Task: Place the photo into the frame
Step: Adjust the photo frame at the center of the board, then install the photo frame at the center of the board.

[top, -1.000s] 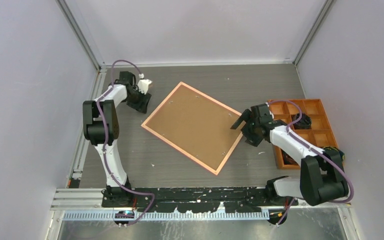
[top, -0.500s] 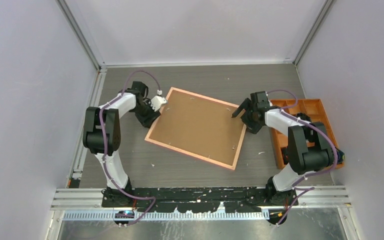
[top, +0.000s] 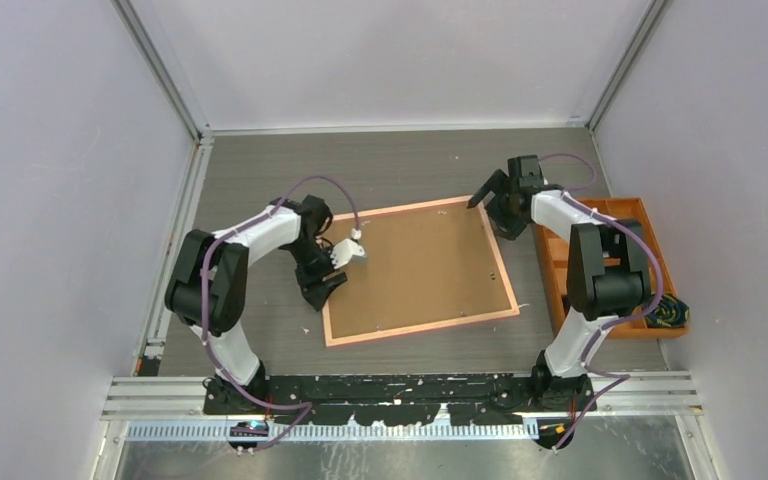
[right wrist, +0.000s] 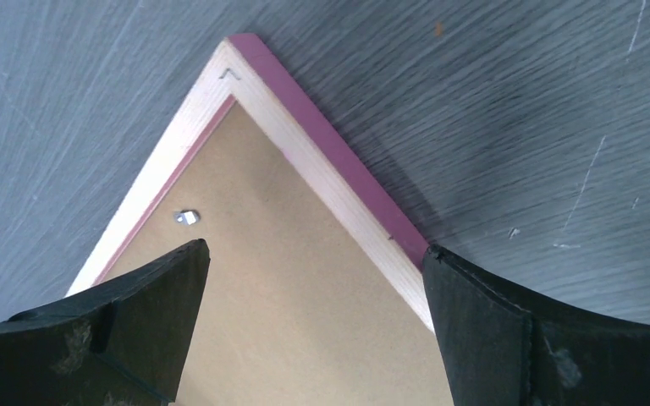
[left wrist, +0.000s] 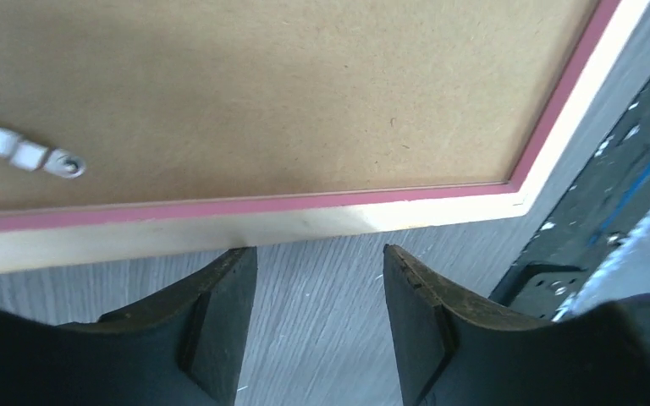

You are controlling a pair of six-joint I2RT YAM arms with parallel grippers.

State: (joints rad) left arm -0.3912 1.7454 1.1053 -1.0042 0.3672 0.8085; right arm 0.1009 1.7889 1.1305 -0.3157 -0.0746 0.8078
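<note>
Hidden from me: the frame's point(top: 420, 328) front
It lies face down; whatever sits under the backing board point(top: 420, 265), perhaps the photo, I cannot see.

Seen from above, soft, even light falls on the grey wood-grain table point(top: 400, 170) and the pale lavender walls point(top: 50, 200), and we find only faint shadows under the arms. The silvery metal strip point(top: 410, 460) along the near edge gives off a dull sheen.

In the left wrist view, the black fingers point(left wrist: 220, 321) of the left gripper point(left wrist: 317, 254) are dark and almost featureless. The thin pink-rimmed picture frame point(left wrist: 440, 211) has a pale wooden edge that is shaded just ahead of them and brighter further along.

In the right wrist view, we see the table grain smear towards the picture's edges. A dark shadow runs along one outer side of the frame's corner. The right gripper point(right wrist: 313, 249) has soft, unfocused fingers point(right wrist: 482, 330).
</note>
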